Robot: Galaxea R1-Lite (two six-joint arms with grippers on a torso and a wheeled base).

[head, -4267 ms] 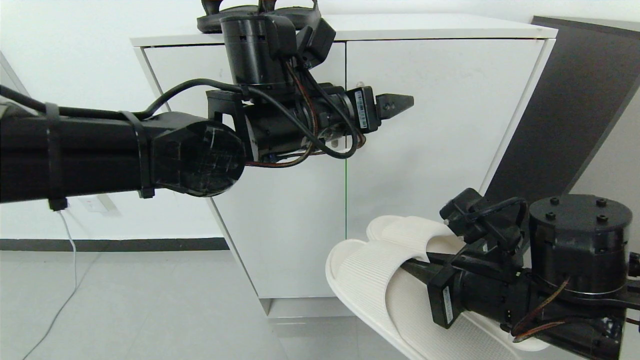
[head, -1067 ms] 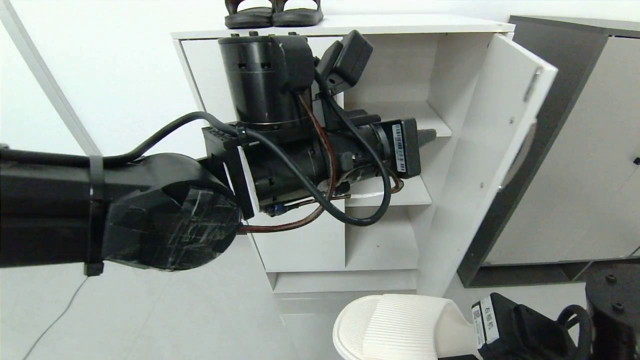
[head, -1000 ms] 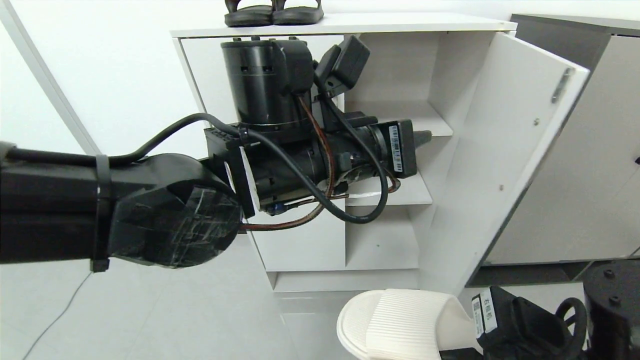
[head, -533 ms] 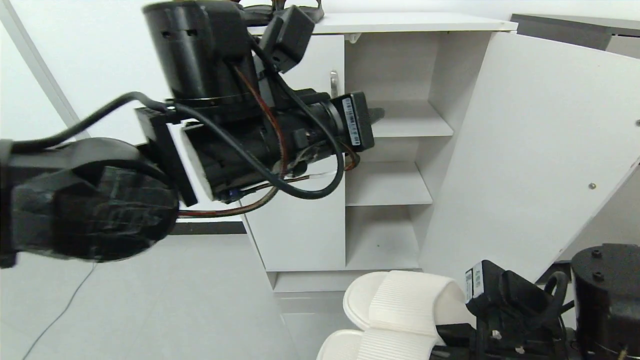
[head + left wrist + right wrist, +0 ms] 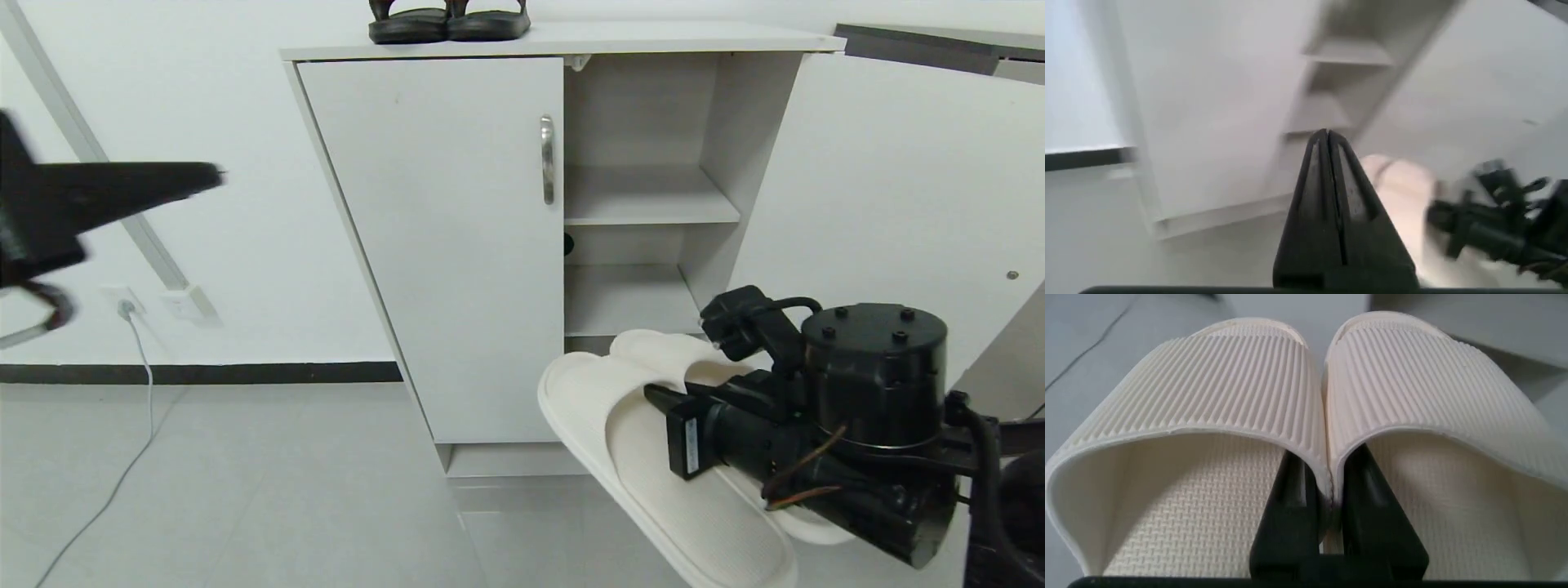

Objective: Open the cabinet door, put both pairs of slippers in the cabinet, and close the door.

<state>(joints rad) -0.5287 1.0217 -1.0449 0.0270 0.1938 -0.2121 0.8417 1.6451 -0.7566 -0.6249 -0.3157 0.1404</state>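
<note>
Swung away to the left, the left arm no longer covers the cabinet front as it did half a second ago. The left gripper (image 5: 196,175) now hangs well apart from the furniture, before the white wall. The left wrist view shows its two dark fingers (image 5: 1315,175) pressed flat together with nothing between them. The right arm has meanwhile come up from the lower edge of the head view, carrying its load closer to the opening.

The tall white cabinet (image 5: 653,37) stands against the far wall. Its right-hand door (image 5: 882,204) is swung wide open, and its left-hand door (image 5: 433,245) is closed, with a slim metal bar handle (image 5: 546,159) at the inner edge. Inside the open half are two white shelves (image 5: 645,196), one above the other.

The right gripper (image 5: 661,398) is clamped on the pair of white ribbed foam slippers (image 5: 620,408). In the right wrist view its fingers (image 5: 1298,494) pinch the two inner walls where the slippers (image 5: 1233,400) sit side by side (toes pointing away from the wrist). The pair is held in the air, tilted, just in front of the lower part of the open compartment and not yet inside.

The pair of black strapped sandals (image 5: 445,20) rests on the cabinet's top, near its left end. A wall socket (image 5: 122,309) with a trailing cable sits low on the left wall above the grey floor (image 5: 245,490).
</note>
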